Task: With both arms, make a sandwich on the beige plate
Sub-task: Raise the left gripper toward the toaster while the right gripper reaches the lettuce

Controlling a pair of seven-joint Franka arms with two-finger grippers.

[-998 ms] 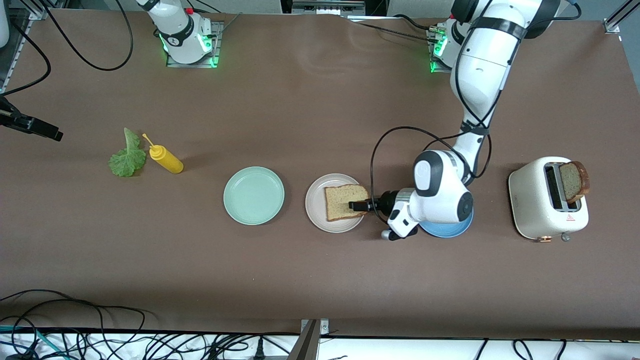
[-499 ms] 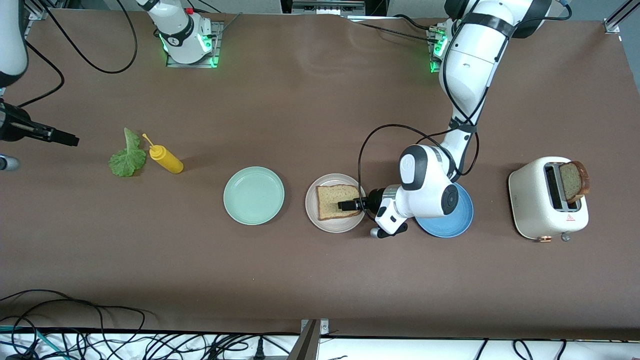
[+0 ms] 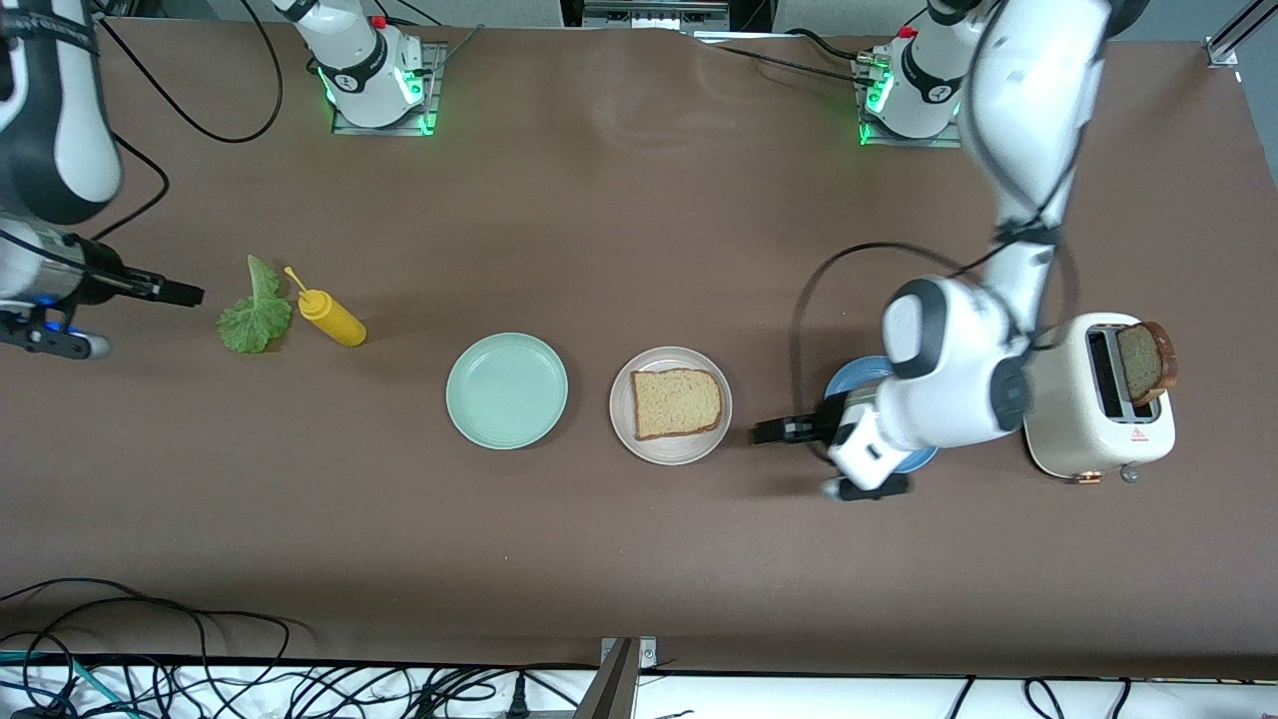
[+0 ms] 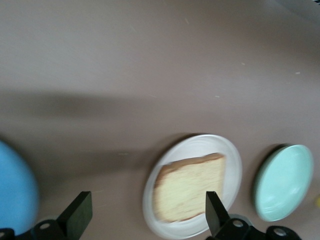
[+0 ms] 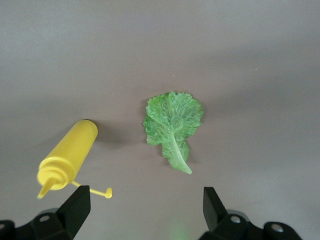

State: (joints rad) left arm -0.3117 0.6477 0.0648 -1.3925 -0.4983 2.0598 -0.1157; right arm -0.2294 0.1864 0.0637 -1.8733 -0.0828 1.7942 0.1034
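Withdrawn from the round pale beige plate (image 3: 671,404) since the earlier frame: left pincer (image 3: 767,432), now over bare brown desk (image 3: 639,200) between that plate and the round blue plate (image 3: 857,377); fingers spread and empty in the left wrist view, nothing gripped. Advanced toward the leaf over the same interval: right pincer (image 3: 190,295), now just beside the ruffled green lettuce leaf (image 3: 254,313) at the right arm's end of the desk; fingers apart in the right wrist view, nothing held, leaf (image 5: 173,125) lying flat on the desk between them and lower.

Done so far: one square brown wholegrain bread slice (image 3: 677,402) lying flat on the beige plate, roughly centred, clear of both pincers. Not yet done: lettuce onto that slice; second brown bread slice (image 3: 1145,361) upright in a slot of the cream toaster (image 3: 1088,409) at the left arm's end, still to be lifted out and laid on top. Judged about one third complete.

Also present, untouched: yellow squeeze bottle (image 3: 329,315) lying beside the leaf; round mint-green plate (image 3: 507,389) beside the beige one, bare.
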